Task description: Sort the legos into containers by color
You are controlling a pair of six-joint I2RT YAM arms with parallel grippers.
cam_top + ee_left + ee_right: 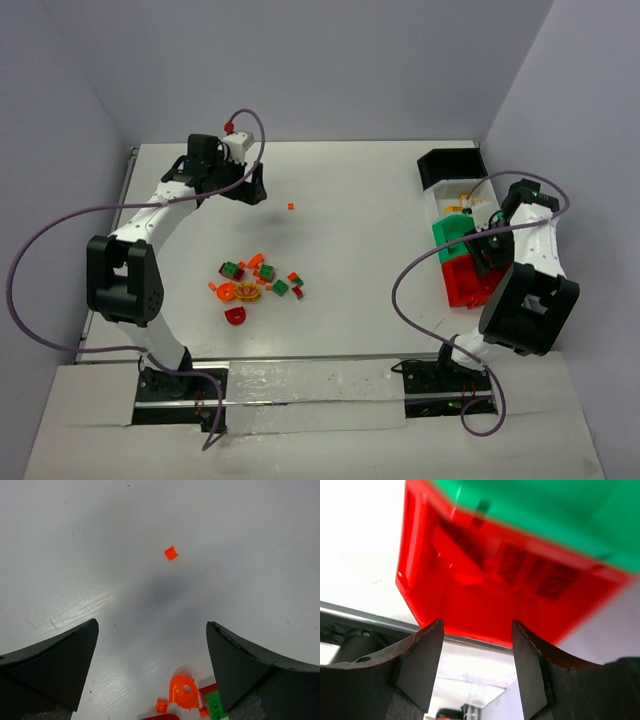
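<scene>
The legos (257, 281) lie in a loose cluster of red, green and orange bits at the table's middle left. One small orange piece (291, 205) lies apart, farther back. My left gripper (256, 184) is open and empty, hovering left of that piece. In the left wrist view the orange piece (171, 553) lies ahead of the open gripper (152, 625), and an orange round bit (183, 692) and a green brick (216, 710) lie near its right finger. The containers stand in a row at right: black (449, 164), white (452, 201), green (451, 234), red (466, 287). My right gripper (483, 256) is open and empty over the red bin (505, 580) and the green bin (560, 510).
Yellow and orange bits lie in the white bin. Grey walls close in the table on three sides. A metal rail (310, 385) runs along the near edge between the arm bases. Purple cables loop beside both arms.
</scene>
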